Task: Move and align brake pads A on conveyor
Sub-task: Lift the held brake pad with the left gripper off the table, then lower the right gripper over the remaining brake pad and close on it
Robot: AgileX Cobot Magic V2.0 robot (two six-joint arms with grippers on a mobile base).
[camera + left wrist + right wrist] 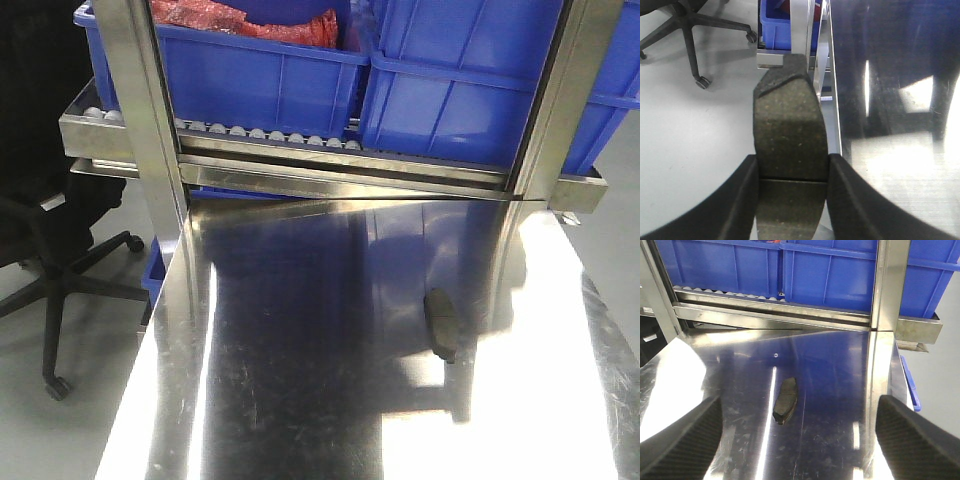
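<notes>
Dark grey, curved oblong brake pad (pixel 790 145) is hanging over the grey floor (pixel 690 150), just beside the shiny steel desk (pixel 890 190); left jaws are pinching it at its groove. Second pad (pixel 785 406) is lying on the desk, with right jaws hanging spread above it. Conveyor is showing under the blue bins. Judgement: keep the pinch centred, carry level, and square the pad before releasing.

Bright overhead light, blown-out glare on steel table (pixel 520 430), slight blur, dim shadowy bg top-left.
</notes>
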